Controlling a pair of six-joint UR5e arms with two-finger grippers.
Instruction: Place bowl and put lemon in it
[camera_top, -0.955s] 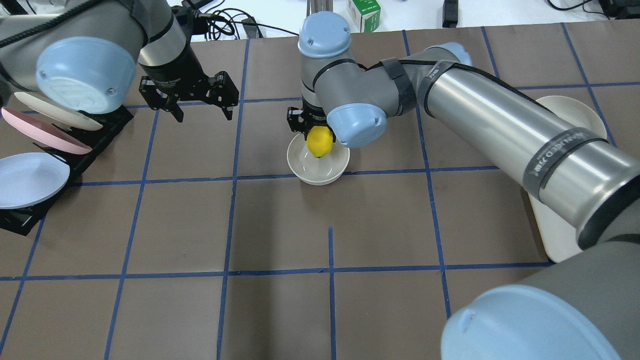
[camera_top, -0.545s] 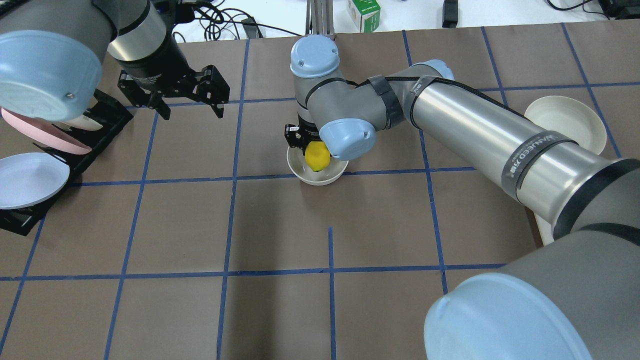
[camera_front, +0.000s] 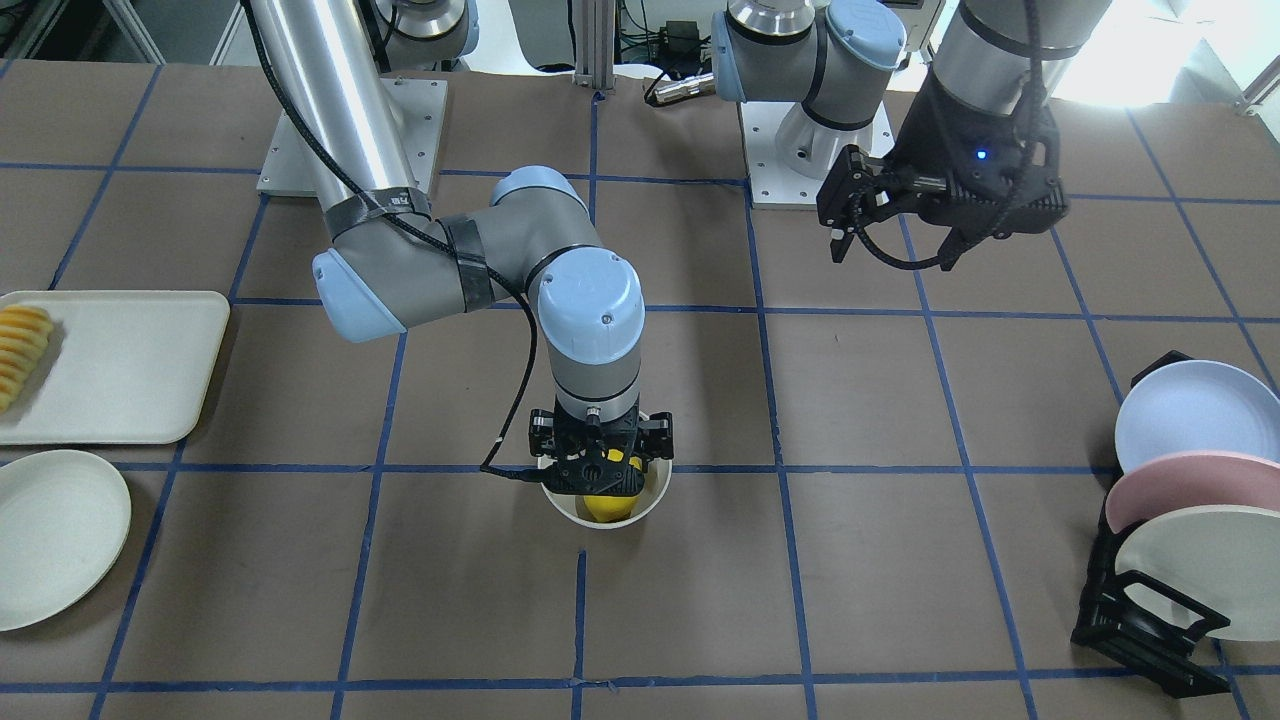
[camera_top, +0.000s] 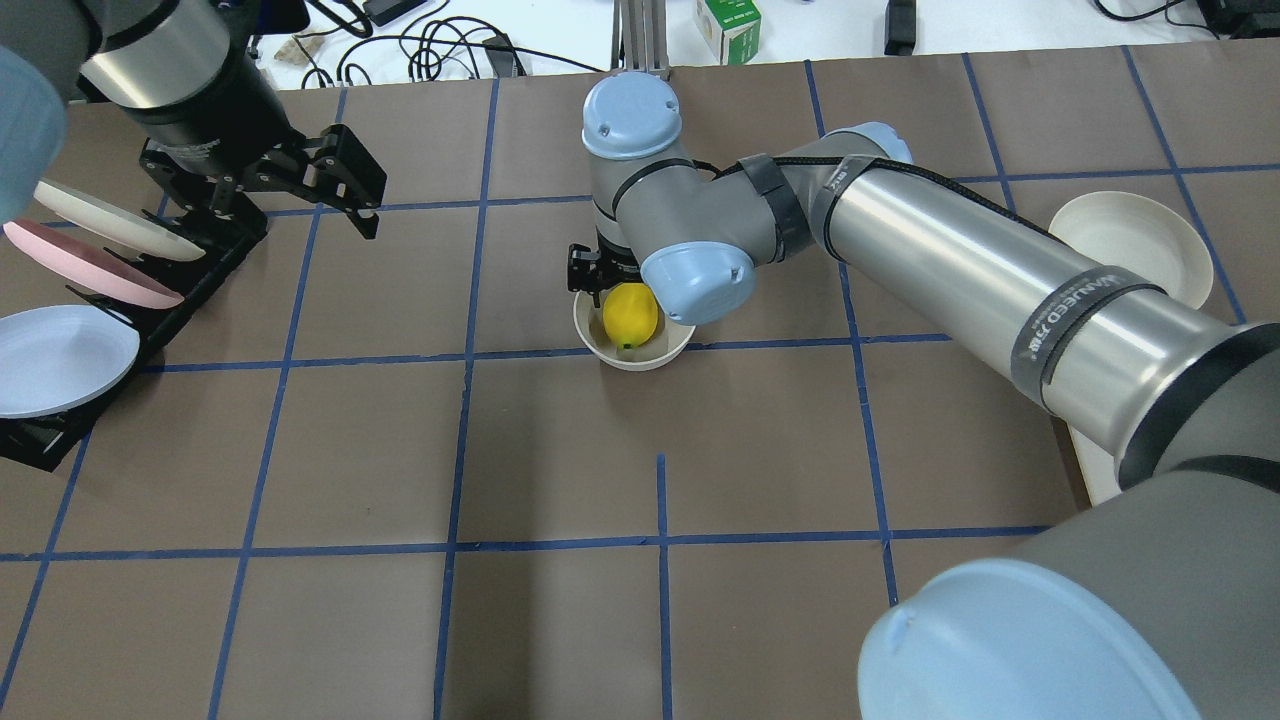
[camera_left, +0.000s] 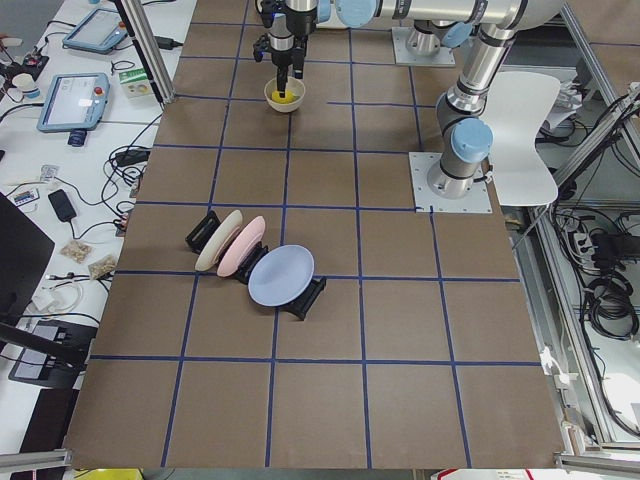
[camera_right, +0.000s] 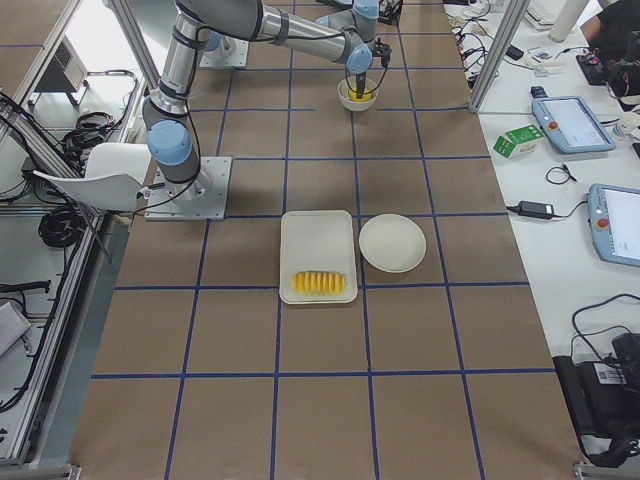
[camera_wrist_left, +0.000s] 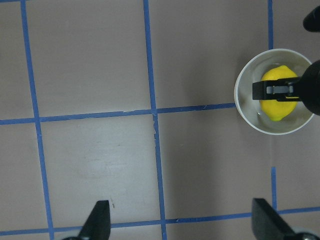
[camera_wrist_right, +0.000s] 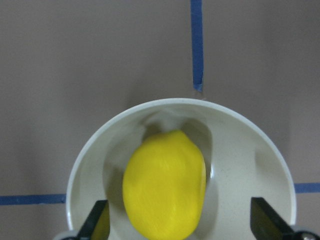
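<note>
Under the right gripper (camera_wrist_right: 181, 222) (jaws apart): lemon (camera_wrist_right: 164, 185).

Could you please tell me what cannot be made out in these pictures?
Lemon: lower end cut off by the right wrist view's bottom edge.
Bowl: far rim hidden by the right arm, overhead view.
Tray: mostly behind that arm, overhead view.
</note>
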